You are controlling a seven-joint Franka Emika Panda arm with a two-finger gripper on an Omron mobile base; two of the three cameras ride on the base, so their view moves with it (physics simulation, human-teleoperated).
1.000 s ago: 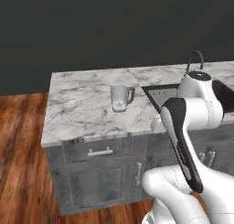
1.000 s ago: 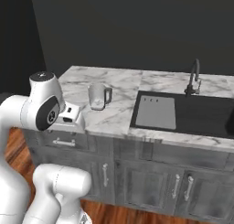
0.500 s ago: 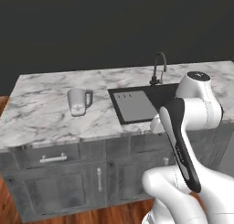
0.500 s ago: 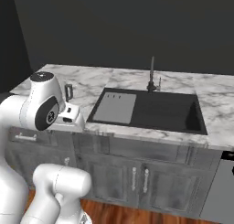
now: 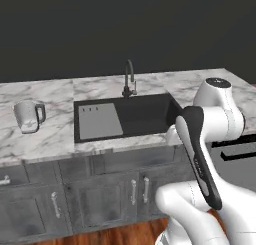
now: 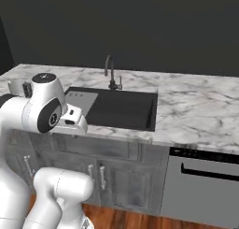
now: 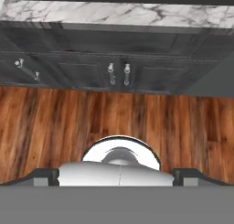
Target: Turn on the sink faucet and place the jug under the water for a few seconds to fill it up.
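Looking over the sink [image 5: 145, 116] from both base cams: black basin sunk into the white marble counter [image 5: 50, 96], grey slotted drainboard [image 5: 100, 120] filling the sink's left part. Sink faucet [image 5: 129, 79] at the sink's back edge, dark gooseneck standing upright, spout arching forward over the basin. Jug [image 5: 27, 116] well off to the left of the sink, upright on the marble, dark handle turned toward the sink, nothing touching it. Same jug [image 6: 18, 88] barely peeking out in the right base view, left of the sink and mostly hidden behind the arm's big white joint.

Gripper [image 6: 70, 121] hanging out in front of the sink's middle, just past the counter edge, pointing down and well apart from both jug and faucet. Wide open, fingers spread far apart, and no sign of anything held.

Hand cam aimed down below the sink: dark grey cabinet doors [image 7: 119, 67] with paired metal handles, wood floor [image 7: 137, 113] underneath, strip of marble along the top.

Also, right of the sink under the counter: grey appliance front [image 6: 205, 186] with a dark bar handle.
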